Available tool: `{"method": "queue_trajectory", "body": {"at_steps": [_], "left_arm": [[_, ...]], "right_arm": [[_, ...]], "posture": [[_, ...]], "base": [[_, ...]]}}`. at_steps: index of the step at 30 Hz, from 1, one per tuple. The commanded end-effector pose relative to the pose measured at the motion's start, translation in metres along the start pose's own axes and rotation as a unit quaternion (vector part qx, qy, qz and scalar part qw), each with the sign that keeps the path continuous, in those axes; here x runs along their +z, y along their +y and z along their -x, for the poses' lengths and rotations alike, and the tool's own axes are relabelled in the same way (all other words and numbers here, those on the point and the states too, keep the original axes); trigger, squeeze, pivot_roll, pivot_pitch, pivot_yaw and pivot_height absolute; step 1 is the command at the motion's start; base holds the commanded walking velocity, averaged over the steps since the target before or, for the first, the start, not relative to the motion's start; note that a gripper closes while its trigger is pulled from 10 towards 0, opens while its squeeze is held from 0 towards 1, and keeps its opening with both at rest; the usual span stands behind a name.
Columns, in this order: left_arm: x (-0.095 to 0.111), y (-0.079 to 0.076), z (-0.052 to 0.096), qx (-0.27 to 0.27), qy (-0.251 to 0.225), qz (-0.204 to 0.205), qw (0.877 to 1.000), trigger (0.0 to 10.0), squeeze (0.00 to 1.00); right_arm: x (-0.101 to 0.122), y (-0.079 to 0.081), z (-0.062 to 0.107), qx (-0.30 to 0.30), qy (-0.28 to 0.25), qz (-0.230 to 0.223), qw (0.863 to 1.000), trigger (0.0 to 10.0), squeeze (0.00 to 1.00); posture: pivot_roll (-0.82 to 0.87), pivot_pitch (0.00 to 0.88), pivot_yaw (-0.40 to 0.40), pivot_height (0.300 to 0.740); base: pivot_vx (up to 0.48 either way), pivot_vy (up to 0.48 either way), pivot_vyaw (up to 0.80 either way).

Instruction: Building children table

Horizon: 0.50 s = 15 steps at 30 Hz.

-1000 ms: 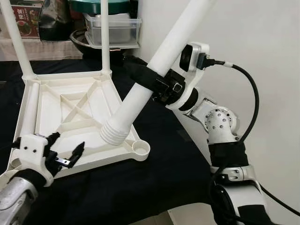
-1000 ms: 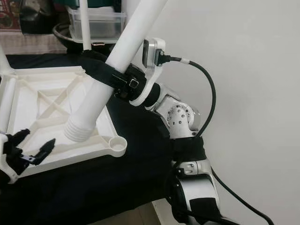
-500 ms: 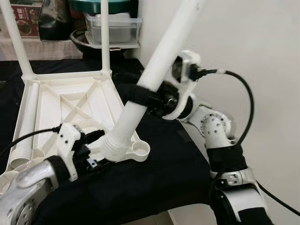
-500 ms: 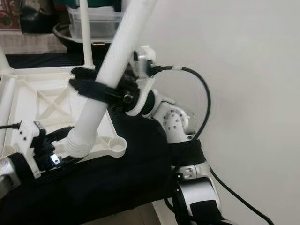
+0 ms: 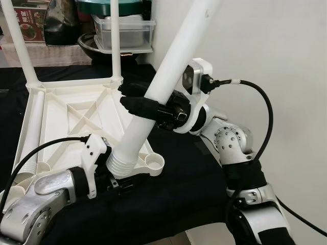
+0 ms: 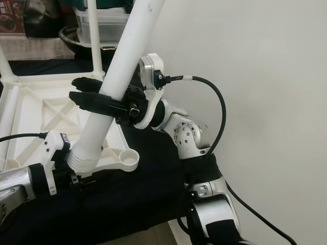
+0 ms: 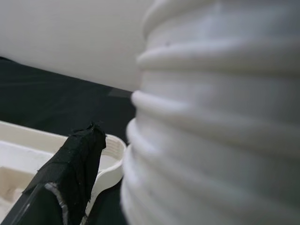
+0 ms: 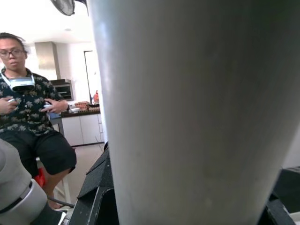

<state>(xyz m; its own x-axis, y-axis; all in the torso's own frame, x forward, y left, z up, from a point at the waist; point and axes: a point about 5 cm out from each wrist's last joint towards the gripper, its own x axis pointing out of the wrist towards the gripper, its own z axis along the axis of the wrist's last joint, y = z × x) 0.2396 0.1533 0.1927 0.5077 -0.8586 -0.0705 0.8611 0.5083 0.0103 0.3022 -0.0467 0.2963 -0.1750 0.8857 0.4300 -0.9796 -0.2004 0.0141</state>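
Gripping white leg (image 5: 168, 76), right tool (image 5: 134, 98) (no legible labels)

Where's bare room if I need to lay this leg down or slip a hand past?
Free: black cloth between the tabletop's near edge and the right arm. Crowded: the corner socket, where the left gripper meets the leg's threaded end, held by the right gripper.
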Motion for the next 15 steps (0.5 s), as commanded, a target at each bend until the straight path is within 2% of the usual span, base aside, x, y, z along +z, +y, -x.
{"method": "queue_trajectory", "body": {"at_steps": [1, 7, 15], "left_arm": [[0.014, -0.002, -0.005, -0.026, -0.02, -0.013, 0.999, 10.0, 0.0], [0.023, 0.001, -0.003, -0.017, -0.037, -0.017, 0.999, 10.0, 0.0], [0.022, 0.003, 0.004, 0.003, -0.03, -0.025, 0.999, 10.0, 0.0]], "right_arm": [[-0.01, 0.0, 0.002, -0.009, 0.027, -0.004, 1.0, 10.0, 0.0], [-0.02, 0.002, 0.004, -0.005, 0.045, -0.008, 0.999, 10.0, 0.0], [-0.027, 0.003, 0.009, -0.005, 0.067, -0.012, 0.998, 10.0, 0.0]], "posture": [[0.19, 0.0, -0.097, 0.74], [0.2, 0.0, -0.101, 0.74], [0.2, 0.0, -0.104, 0.74]], "base": [[0.0, 0.0, 0.0], [0.0, 0.0, 0.0], [0.0, 0.0, 0.0]]}}
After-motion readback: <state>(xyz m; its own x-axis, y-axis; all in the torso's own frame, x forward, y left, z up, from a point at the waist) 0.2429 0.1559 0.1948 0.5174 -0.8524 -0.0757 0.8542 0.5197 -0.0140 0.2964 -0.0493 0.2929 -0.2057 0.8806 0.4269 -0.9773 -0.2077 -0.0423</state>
